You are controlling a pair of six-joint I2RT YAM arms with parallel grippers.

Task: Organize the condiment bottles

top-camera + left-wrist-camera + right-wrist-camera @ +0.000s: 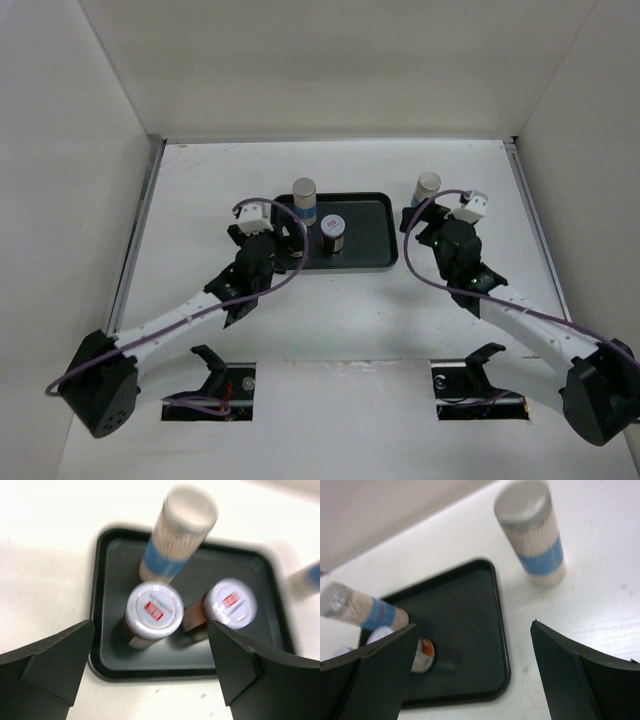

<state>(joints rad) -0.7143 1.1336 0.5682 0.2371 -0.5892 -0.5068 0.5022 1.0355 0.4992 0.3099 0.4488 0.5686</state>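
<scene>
A black tray (375, 225) holds a whitish bottle with a blue band (304, 200) and a dark-brown bottle with a white cap (333, 235). The left wrist view shows the tray (107, 565) with the tall bottle (175, 535) and two brown bottles (153, 609) (229, 604). My left gripper (287, 235) (151, 640) is open and empty, just short of the nearer brown bottle. A second whitish bottle (427, 188) (532, 535) stands on the table right of the tray. My right gripper (417, 222) (474, 630) is open and empty, near it.
White walls close in the table on the left, back and right. The right wrist view shows the tray's corner (495, 645), the tall bottle in it (360, 607) and part of a brown bottle (422, 655). Two cut-outs lie at the near table edge.
</scene>
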